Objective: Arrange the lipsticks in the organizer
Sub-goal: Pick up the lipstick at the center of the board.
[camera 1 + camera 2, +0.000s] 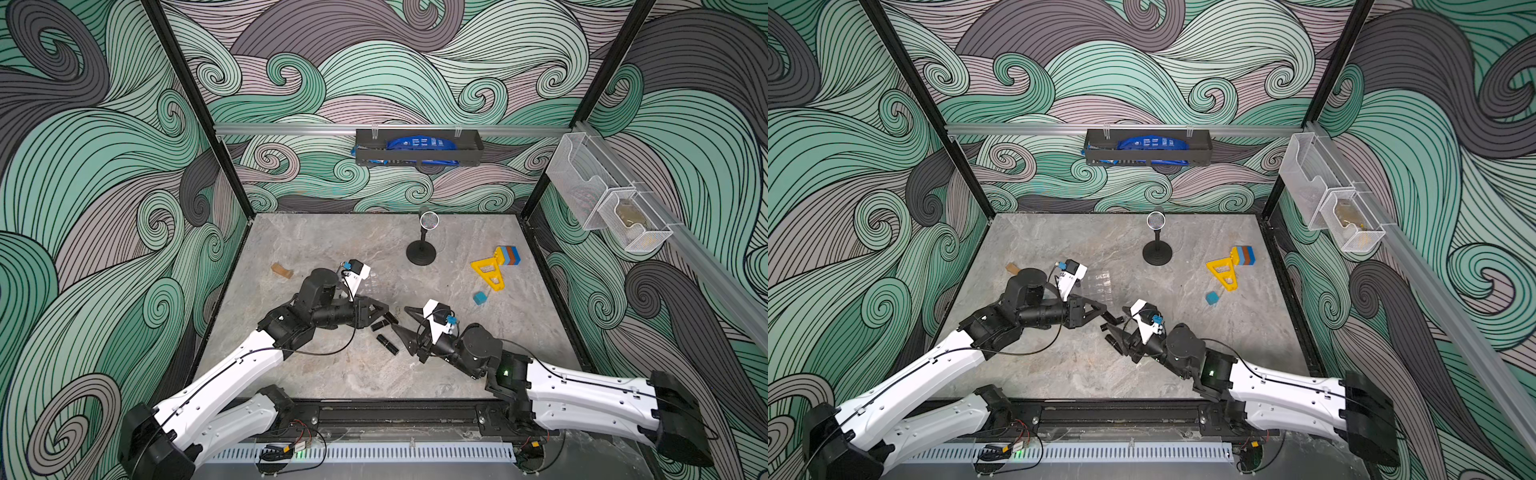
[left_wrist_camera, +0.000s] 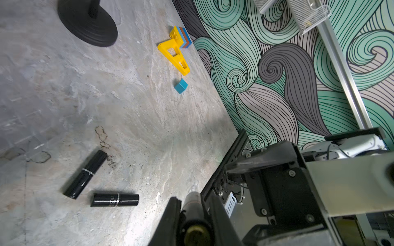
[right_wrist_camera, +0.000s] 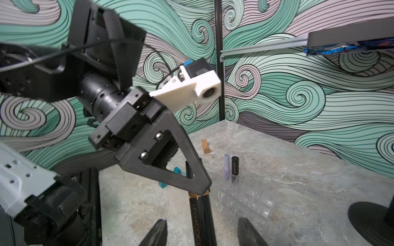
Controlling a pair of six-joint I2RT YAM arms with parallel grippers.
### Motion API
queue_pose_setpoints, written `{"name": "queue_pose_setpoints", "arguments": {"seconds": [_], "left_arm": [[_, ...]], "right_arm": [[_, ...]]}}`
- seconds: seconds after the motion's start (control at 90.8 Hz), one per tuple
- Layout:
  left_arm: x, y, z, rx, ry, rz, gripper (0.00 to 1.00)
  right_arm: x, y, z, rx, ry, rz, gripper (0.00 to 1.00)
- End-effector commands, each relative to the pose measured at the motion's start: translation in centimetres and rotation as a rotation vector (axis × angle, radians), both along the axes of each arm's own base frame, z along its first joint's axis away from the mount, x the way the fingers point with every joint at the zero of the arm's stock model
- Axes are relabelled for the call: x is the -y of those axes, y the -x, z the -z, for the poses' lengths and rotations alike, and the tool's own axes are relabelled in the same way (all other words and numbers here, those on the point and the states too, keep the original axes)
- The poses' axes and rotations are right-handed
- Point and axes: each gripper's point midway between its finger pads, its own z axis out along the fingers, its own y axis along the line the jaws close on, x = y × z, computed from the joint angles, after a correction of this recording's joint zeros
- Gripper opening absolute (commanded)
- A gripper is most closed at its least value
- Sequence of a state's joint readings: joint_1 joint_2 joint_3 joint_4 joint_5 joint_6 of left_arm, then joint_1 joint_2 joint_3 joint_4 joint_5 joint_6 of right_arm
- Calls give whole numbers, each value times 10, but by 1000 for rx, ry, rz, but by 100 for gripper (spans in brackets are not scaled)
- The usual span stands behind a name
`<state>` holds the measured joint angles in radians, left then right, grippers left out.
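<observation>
My left gripper [image 3: 202, 189] is shut on the gold-rimmed end of a black lipstick [image 3: 200, 217], holding it above the table. The tube runs between the fingers of my right gripper [image 3: 203, 232], which stand open on either side without touching it. Two more lipsticks [image 2: 85, 173] [image 2: 115, 199] lie flat on the table below the grippers. The clear organizer [image 3: 245, 196] sits just beyond, with one black lipstick [image 3: 235, 166] upright in a far cell beside a pale lavender tube [image 3: 226, 166]. In a top view the two grippers [image 1: 385, 312] [image 1: 399, 318] meet tip to tip mid-table.
A microphone stand [image 1: 422, 249] is behind the organizer. A yellow toy with stacked blocks [image 1: 490, 272] and a blue cube [image 1: 480, 297] lie to the right, a wooden block [image 1: 281, 269] to the left. A dark shelf [image 1: 419, 151] and a white mesh basket [image 1: 606, 203] hang on the walls.
</observation>
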<state>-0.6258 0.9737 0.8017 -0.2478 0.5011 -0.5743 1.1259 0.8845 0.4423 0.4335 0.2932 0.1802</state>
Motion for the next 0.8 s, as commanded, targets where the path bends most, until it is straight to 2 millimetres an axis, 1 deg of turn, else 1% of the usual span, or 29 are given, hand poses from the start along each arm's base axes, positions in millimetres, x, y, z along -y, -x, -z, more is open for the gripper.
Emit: {"name": "queue_pose_setpoints", "arguments": {"seconds": [0.0,0.088,0.143,0.264,0.352,0.451,0.605,0.715,0.793], "left_arm": [[-9,-16,-21,82,20,-29,7],[-14,-25,-25,96,48,-53,8],[-17,-29,-28,102,61,-58,8],[-21,-36,-34,115,55,-74,8],[-23,-41,-42,128,100,-114,8],[-23,-49,-51,147,203,-162,9],[-27,-59,-39,123,255,-240,9],[-27,-63,-33,108,286,-261,9],[-26,-65,-34,109,326,-274,9]], "right_arm": [[16,-8,-18,-190,-174,-7,60],[30,-21,-14,-398,-328,-34,60],[34,-22,-12,-514,-422,-73,60],[41,-28,-9,-612,-537,-100,60],[37,-28,-5,-673,-588,-128,60],[33,-29,-3,-741,-655,-152,60],[24,-36,13,-888,-725,-118,59],[12,-38,15,-954,-774,-99,58],[4,-38,15,-992,-803,-77,58]]}}
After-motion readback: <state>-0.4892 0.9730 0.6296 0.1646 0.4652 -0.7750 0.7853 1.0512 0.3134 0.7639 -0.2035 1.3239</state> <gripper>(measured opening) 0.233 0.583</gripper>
